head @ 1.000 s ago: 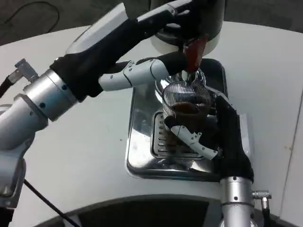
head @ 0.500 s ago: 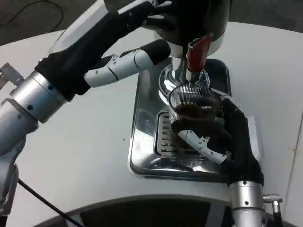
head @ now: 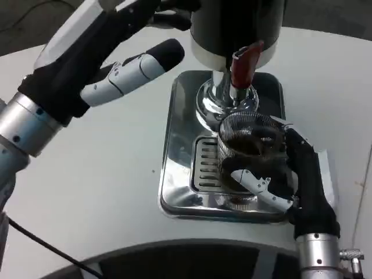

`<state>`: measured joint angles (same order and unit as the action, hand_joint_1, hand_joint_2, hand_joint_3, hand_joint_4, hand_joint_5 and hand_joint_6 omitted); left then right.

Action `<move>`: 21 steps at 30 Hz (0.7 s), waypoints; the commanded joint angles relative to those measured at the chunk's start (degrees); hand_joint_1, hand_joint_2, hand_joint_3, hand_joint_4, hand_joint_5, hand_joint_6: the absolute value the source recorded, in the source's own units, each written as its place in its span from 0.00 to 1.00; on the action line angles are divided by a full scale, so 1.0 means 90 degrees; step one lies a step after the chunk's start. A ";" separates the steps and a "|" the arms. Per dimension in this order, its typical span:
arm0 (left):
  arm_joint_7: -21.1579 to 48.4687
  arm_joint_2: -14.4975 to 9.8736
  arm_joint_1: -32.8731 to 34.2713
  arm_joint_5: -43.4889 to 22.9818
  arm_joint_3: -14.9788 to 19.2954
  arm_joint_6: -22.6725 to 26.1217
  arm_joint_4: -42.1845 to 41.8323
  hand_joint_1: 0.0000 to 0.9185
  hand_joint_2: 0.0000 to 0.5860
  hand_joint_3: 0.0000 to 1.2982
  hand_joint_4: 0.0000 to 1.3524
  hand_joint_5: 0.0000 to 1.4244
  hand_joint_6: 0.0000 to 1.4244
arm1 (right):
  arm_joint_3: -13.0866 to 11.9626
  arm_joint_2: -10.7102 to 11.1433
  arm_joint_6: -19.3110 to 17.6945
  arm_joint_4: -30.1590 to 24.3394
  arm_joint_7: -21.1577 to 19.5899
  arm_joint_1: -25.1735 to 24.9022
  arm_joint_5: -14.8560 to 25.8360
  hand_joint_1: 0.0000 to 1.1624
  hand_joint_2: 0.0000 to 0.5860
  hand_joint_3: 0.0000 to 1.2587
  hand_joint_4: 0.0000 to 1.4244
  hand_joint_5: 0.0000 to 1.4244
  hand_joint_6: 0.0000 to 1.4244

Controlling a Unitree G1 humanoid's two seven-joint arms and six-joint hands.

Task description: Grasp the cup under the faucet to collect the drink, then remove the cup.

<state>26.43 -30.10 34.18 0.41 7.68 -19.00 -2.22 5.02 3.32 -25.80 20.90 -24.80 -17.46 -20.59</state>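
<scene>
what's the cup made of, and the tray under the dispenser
Cup: looks like clear ribbed glass or hard plastic, since the dark drink shows through its fine vertical ridges; which one is unclear. The right hand grips it. Tray: likely polished stainless steel, with a mirror-like shine, reflections and a slotted drain grille.

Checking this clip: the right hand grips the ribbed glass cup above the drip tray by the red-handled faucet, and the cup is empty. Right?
Not quite. The cup is not empty: the head view shows dark drink inside it. The rest holds: the right hand grips the ribbed glass cup above the drip tray by the red-handled faucet.
</scene>
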 commanded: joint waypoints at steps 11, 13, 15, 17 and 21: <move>-0.0373 -0.0064 -0.1052 -0.0114 0.0490 0.0352 -0.0729 0.00 0.25 0.16 0.18 0.22 0.18 | -0.0254 0.0110 0.0030 -0.0544 0.0312 0.0590 0.0175 0.73 0.32 0.64 0.66 0.81 0.79; -0.0427 -0.0051 -0.1202 -0.0124 0.0572 0.0409 -0.0827 0.00 0.25 0.16 0.18 0.22 0.18 | -0.0288 0.0130 0.0022 -0.0615 0.0342 0.0632 0.0189 0.73 0.32 0.64 0.67 0.82 0.80; -0.0467 -0.0044 -0.1307 -0.0130 0.0640 0.0445 -0.0894 0.00 0.25 0.16 0.18 0.22 0.18 | -0.0314 0.0136 0.0021 -0.0657 0.0364 0.0649 0.0203 0.73 0.31 0.64 0.67 0.82 0.80; -0.0501 -0.0047 -0.1385 -0.0129 0.0684 0.0480 -0.0946 0.00 0.25 0.17 0.18 0.23 0.18 | -0.0329 0.0142 0.0017 -0.0704 0.0381 0.0662 0.0210 0.73 0.31 0.64 0.67 0.82 0.82; -0.0547 -0.0082 -0.1639 -0.0089 0.0769 0.0535 -0.1067 0.00 0.25 0.17 0.18 0.23 0.18 | -0.0337 0.0175 -0.0005 -0.0773 0.0410 0.0678 0.0201 0.73 0.30 0.65 0.68 0.83 0.82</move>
<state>22.22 -30.32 21.70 0.07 13.63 -14.78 -10.49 2.52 4.69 -25.81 15.19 -21.29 -12.58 -18.88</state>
